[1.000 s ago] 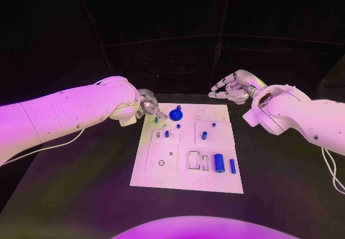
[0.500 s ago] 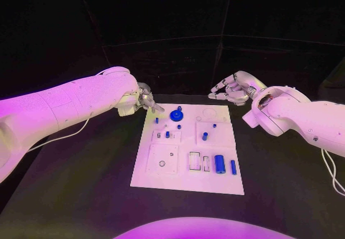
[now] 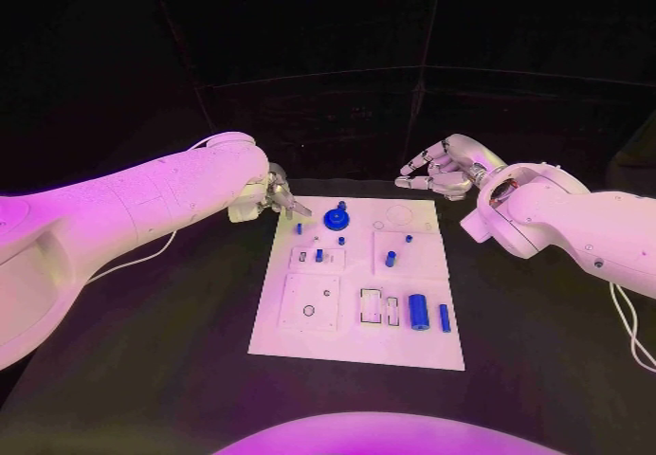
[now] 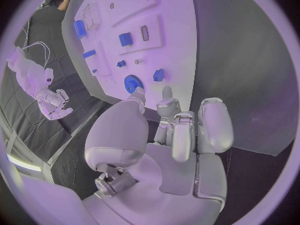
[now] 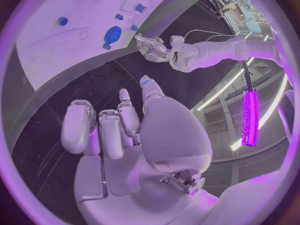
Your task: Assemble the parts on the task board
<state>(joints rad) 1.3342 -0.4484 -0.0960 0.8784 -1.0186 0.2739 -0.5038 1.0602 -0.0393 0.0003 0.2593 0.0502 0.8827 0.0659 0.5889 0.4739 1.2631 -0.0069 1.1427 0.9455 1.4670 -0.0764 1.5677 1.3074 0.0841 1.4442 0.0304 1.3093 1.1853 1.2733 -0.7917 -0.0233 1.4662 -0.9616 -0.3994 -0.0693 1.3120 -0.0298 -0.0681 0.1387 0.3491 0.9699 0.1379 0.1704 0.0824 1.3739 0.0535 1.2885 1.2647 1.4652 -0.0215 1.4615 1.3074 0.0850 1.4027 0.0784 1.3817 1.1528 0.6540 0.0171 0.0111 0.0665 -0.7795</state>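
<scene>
Flanking the task board — blue parts standing on it — left hand and right hand hover empty, fingers loosely curled.

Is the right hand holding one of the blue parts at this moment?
No, in the right wrist view the right hand has its fingers curled with nothing between them, off the task board.

Black counter under and beyond the fingers. White cable trailing across it. Purple light strip and shelving well past the fingers.
</scene>
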